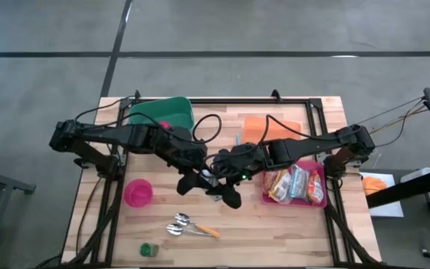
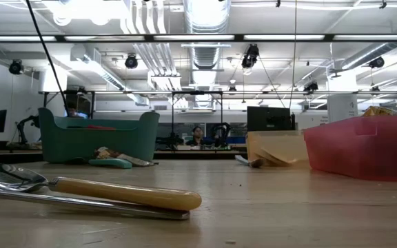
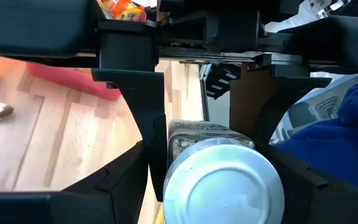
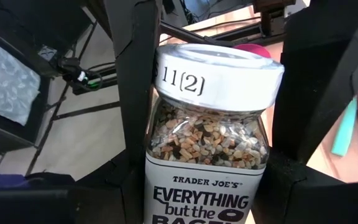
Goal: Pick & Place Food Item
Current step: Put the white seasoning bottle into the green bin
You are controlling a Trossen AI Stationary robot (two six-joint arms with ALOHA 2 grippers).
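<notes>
Above the table's middle, the right gripper pinches one seasoning jar (image 4: 207, 143) in mid-air, with the left gripper open around it; if the right gripper lets go too soon, the jar could slip and drop.

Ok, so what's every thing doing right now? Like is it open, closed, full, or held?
seasoning jar: white lid on, held up off the table.
left gripper: part open around the seasoning jar.
right gripper: shut on the seasoning jar.
pink tray: full of snack packets.
green bin: upright, open top.
pink cup: upright on the table.
spoons: lying flat.
</notes>
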